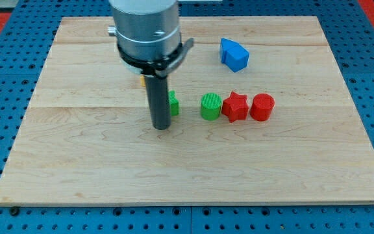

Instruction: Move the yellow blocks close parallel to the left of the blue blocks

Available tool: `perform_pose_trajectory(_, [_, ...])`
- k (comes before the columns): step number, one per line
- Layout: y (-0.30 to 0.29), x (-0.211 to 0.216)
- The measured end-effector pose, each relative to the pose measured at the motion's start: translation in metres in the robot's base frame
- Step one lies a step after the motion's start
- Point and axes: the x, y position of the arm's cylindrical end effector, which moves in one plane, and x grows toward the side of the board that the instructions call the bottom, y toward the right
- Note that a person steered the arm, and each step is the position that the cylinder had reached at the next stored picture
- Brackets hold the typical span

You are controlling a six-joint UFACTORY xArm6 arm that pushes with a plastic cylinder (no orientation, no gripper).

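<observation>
Camera view. The wooden board (193,169), pale with lengthwise grain, lies on a blue perforated surface (5,78). 2 blue blocks (234,54), a triangular one and a larger faceted one, sit near the board's top edge, up and to the view's right of the rod; the pair's long axis runs diagonally, from upper left to lower right. Of the yellow blocks only 1 small sliver (142,81) shows, tight against the rod's left side just beneath the metal collar (147,32); its shape and heading cannot be told.

The rod is dark and cylindrical, hung from that grey collar. The tip (162,127) touches the board below the yellow sliver. The arm carries no pincer, so no open or closed state applies.

Just to the right of the rod, a green block (173,103) is partly hidden. Further right stand in 1 row a ribbed green cylinder (211,106), a red star (235,106) and a red cylinder (261,107), the last 3 nearly touching. No writing is legible.
</observation>
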Motion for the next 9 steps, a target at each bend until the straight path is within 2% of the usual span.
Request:
perform_pose_trajectory(1, [0.024,0.016])
perform_pose_trajectory(2, [0.008,0.047])
perform_pose_trajectory(3, [-0.121,0.046])
perform_pose_trajectory(4, [-0.212,0.01])
perform_pose_trajectory(5, [-0.221,-0.068])
perform_pose_trajectory(6, [-0.184,-0.162])
perform_pose_trajectory(7, [-0.086,-0.195])
perform_pose_trajectory(8, [0.007,-0.196])
perform_pose_trajectory(9, [0.014,-0.172])
